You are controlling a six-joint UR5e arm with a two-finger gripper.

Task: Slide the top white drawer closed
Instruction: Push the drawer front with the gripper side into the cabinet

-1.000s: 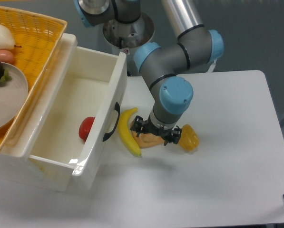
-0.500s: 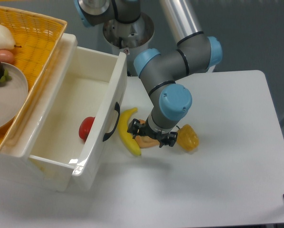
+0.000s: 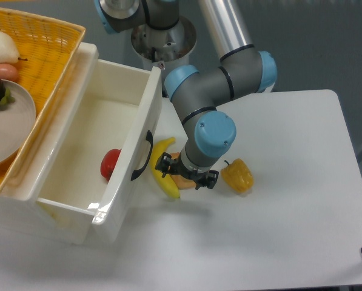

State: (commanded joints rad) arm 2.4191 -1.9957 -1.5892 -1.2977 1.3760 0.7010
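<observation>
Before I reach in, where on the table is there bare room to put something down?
Bare room: the table right of the yellow pepper, and its front strip. Crowded: between the top white drawer and the pepper, where the banana lies and the gripper hangs.

We see a glossy white drawer (image 3: 77, 163) with black handle (image 3: 143, 155), a red fruit (image 3: 110, 163) inside, and a yellow banana (image 3: 162, 170).
</observation>
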